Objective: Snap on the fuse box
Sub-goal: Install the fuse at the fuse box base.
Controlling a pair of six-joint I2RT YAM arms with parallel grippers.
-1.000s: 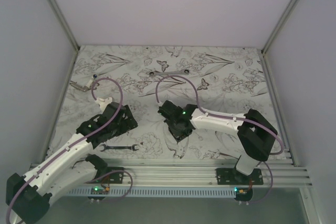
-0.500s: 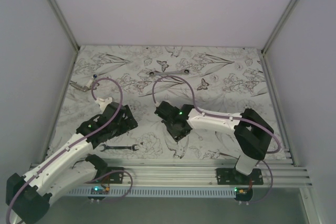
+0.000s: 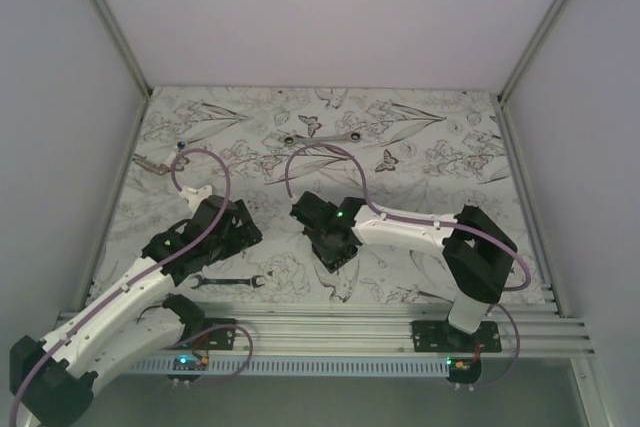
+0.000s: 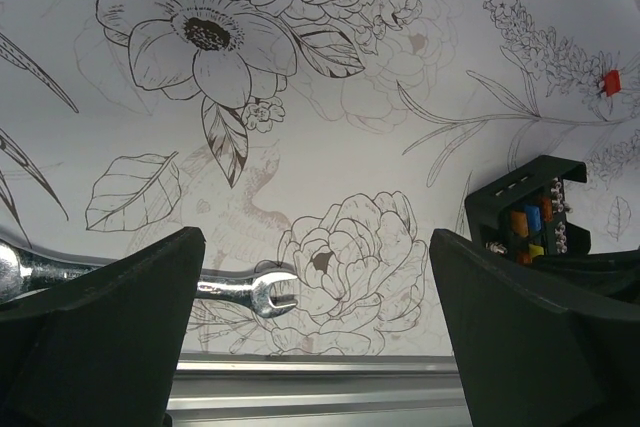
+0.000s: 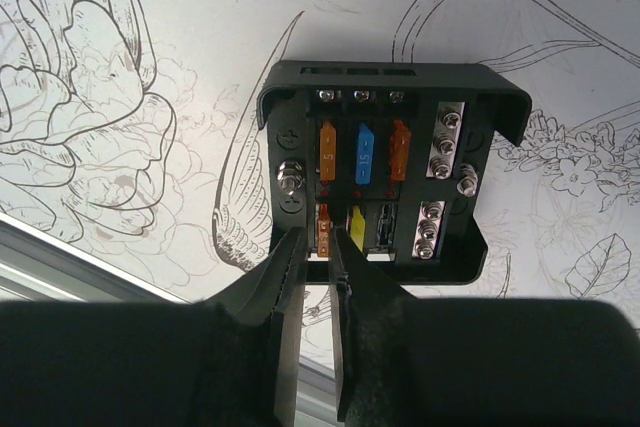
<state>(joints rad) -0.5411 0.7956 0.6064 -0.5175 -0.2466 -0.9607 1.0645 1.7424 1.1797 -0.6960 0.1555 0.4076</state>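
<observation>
We see the fuse box (image 5: 380, 73) lying open on the floral table (image 3: 450, 147), near its middle and toward the front rail. It sits right under the right gripper (image 5: 318, 243). Inside it, orange, blue and yellow fuses (image 5: 366, 155) stand in two rows, with silver screws on the side. The right fingers (image 5: 283, 272) are parted by only a thin slit. Their tips sit at the box's near edge, by the lower orange fuse, and we see nothing held between them.

The left gripper (image 4: 318, 247) hangs above the cloth to the left of the box with its fingers (image 4: 120, 327) spread wide and nothing between them. A wrench (image 4: 250, 289) lies on the table below it, its open end pointing toward the box. From the left wrist view the box shows at the right edge, and a small red piece (image 4: 611, 82) lies on the cloth beyond it.
</observation>
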